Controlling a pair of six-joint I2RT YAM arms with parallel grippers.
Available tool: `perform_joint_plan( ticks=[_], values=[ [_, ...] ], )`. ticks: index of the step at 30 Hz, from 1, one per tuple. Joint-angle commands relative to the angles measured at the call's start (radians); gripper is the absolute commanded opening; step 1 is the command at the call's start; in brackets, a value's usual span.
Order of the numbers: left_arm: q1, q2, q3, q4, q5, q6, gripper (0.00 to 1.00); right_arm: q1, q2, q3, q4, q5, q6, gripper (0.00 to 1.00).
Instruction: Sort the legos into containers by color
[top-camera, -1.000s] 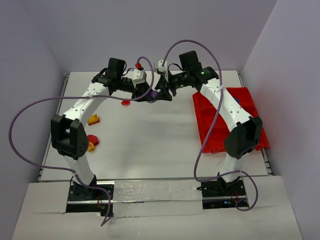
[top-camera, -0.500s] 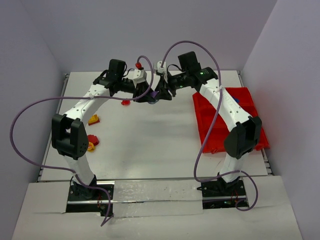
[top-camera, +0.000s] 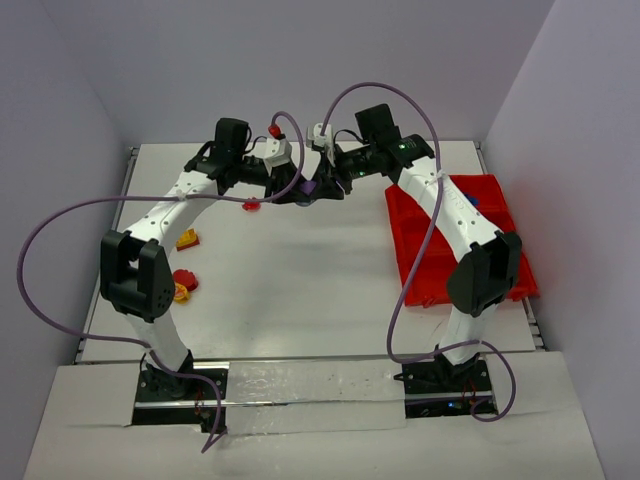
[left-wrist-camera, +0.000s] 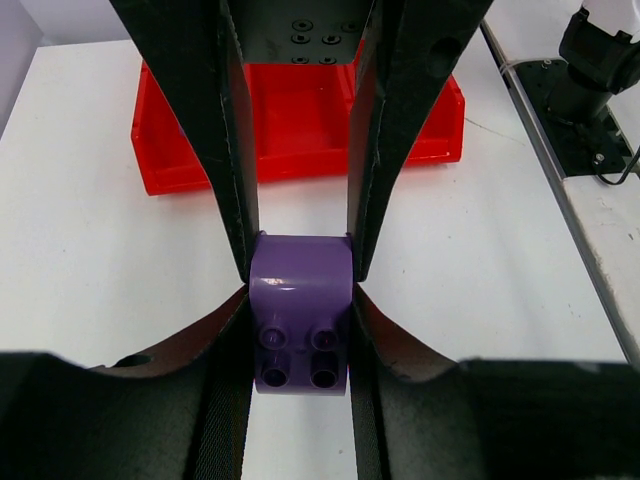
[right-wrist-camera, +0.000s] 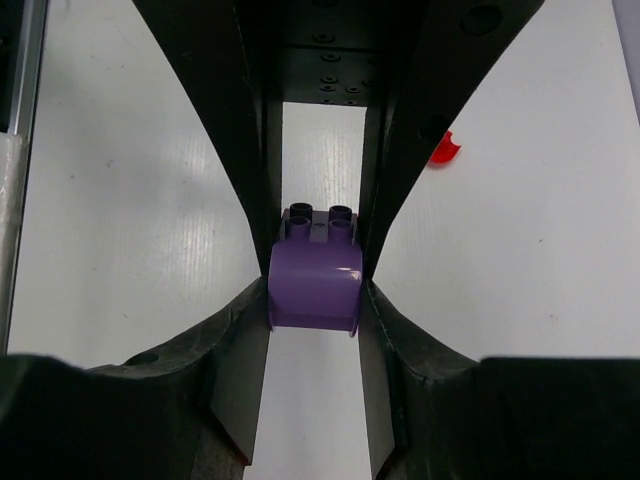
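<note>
A purple brick (top-camera: 308, 187) hangs above the far middle of the table, clamped between both grippers, which meet nose to nose. My left gripper (top-camera: 298, 189) is shut on it; in the left wrist view the brick (left-wrist-camera: 300, 300) sits between my fingers, its studs towards the camera. My right gripper (top-camera: 321, 184) is also shut on it; in the right wrist view the brick (right-wrist-camera: 315, 285) shows its rounded back and studs. The red compartment tray (top-camera: 410, 270) lies at the right, also in the left wrist view (left-wrist-camera: 300, 120).
Loose bits lie on the left of the table: a red one (top-camera: 252, 205), a yellow-orange one (top-camera: 187, 238), and a red and yellow pair (top-camera: 184, 283). A red bit (top-camera: 275, 130) sits under my left arm. A blue piece (top-camera: 473, 200) lies in the tray.
My right gripper has closed around the purple brick. The brick stays at the same spot above the table.
</note>
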Motion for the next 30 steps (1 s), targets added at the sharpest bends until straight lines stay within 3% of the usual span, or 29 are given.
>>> perform_joint_plan(
  ticks=[1,2,4,5,6,11,13,16,20,24,30],
  values=[
    [-0.001,-0.054,0.000,0.074,0.030,-0.029,0.15,0.010,0.015,0.022,-0.011,-0.013,-0.012,0.04],
    [-0.001,-0.054,0.000,0.077,0.029,-0.032,0.21,0.010,0.016,0.023,-0.012,-0.007,-0.007,0.00],
    [0.001,-0.056,-0.005,0.104,0.000,-0.072,0.61,0.002,0.011,0.019,0.004,0.004,0.016,0.00],
    [0.002,-0.057,-0.007,0.115,-0.012,-0.095,0.71,-0.001,0.009,0.017,0.012,0.005,0.027,0.00],
    [0.006,-0.062,-0.015,0.137,-0.027,-0.135,0.99,-0.013,0.006,0.016,0.019,0.006,0.039,0.00],
    [0.070,-0.130,-0.147,0.396,-0.099,-0.358,0.99,-0.089,-0.022,0.006,0.024,0.021,0.082,0.00],
    [0.088,-0.159,-0.183,0.417,-0.172,-0.373,0.99,-0.142,-0.039,-0.018,0.012,0.029,0.086,0.00],
    [0.116,-0.187,-0.190,0.397,-0.289,-0.374,0.99,-0.210,-0.067,-0.043,-0.031,0.059,0.063,0.00],
    [0.151,-0.186,-0.161,0.288,-0.448,-0.438,0.99,-0.363,-0.097,-0.104,-0.133,0.223,-0.064,0.00],
    [0.189,-0.213,-0.213,0.337,-0.580,-0.578,0.99,-0.495,-0.044,-0.061,-0.212,0.393,-0.121,0.00],
    [0.200,-0.183,-0.163,0.186,-0.766,-0.595,0.99,-0.527,-0.009,-0.110,-0.144,0.600,-0.124,0.00]
  ],
)
